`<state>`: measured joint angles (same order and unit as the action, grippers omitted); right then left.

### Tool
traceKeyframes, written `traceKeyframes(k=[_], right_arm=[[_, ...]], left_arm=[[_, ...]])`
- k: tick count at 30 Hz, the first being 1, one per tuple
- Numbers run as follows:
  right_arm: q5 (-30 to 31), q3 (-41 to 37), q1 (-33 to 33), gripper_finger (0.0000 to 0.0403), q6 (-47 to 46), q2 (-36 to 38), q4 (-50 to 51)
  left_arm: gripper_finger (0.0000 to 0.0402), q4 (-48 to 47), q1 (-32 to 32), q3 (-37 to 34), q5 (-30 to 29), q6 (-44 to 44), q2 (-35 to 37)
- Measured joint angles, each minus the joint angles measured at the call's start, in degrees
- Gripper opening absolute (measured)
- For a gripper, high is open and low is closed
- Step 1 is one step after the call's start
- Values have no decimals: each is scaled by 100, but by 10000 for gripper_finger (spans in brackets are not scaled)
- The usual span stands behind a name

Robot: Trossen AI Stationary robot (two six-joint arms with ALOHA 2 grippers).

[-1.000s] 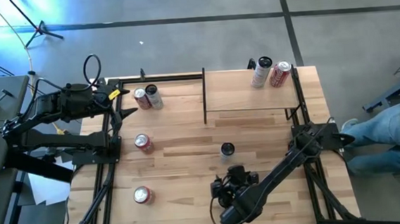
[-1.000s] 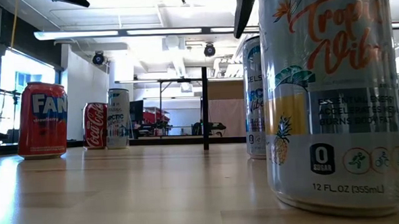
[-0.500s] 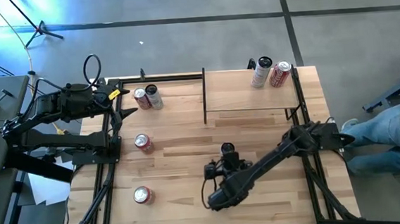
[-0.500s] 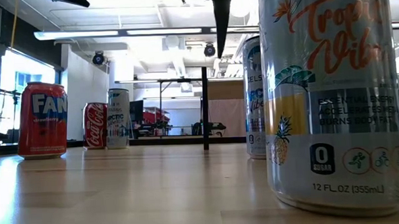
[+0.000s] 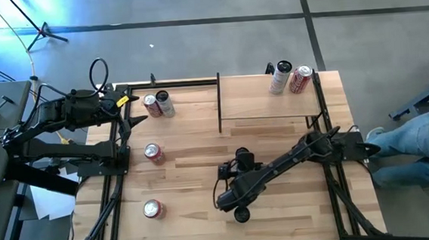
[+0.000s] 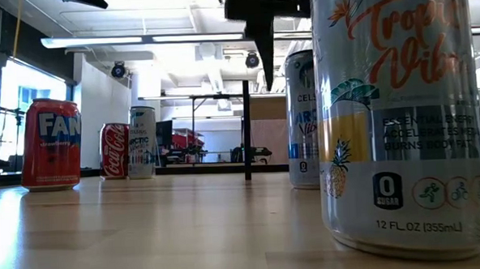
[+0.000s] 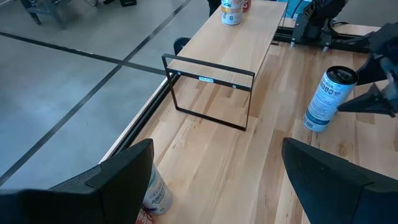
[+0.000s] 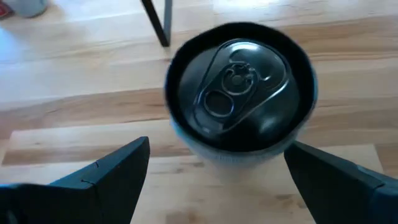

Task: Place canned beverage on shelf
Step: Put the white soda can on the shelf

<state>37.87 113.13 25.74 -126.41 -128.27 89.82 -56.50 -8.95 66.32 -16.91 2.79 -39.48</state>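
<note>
The can (image 8: 239, 93), a tall slim one with a black top and white-and-blue print, stands upright on the counter (image 5: 195, 174) near its middle, in front of the shelf (image 5: 269, 93) and well apart from it. It is a smooth, rigid cylinder with thin walls: probably fairly heavy if full, slick on the printed side, and likely to dent under a hard squeeze or tip if nudged high up. The best hold is probably across the body at about mid-height, fingers on opposite sides, not on the rim or tab.

The right gripper (image 8: 217, 171) hovers just above and beside the can, released, its fingers spread wider than the can and not touching it. The right wrist view looks down on the lid between them.

Two cans (image 5: 289, 78) already stand at the shelf's far corner. Four others sit on the counter's left side. The left gripper (image 7: 217, 180) waits at the far left edge, fingers apart, holding nothing.
</note>
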Motion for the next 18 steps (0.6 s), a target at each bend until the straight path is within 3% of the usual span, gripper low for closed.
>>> traceKeyframes(k=[5, 9, 18], right_arm=[[-1, -226, -30, 343, -2, 0, -325], [-3, -300, -26, 303, -17, 0, -383], [-46, -300, -23, 142, 29, 2, -356]], left_arm=[[335, 1, 0, 0, 0, 0, 1], [335, 0, -1, 0, 2, 0, 0], [335, 1, -2, 0, 0, 0, 1]])
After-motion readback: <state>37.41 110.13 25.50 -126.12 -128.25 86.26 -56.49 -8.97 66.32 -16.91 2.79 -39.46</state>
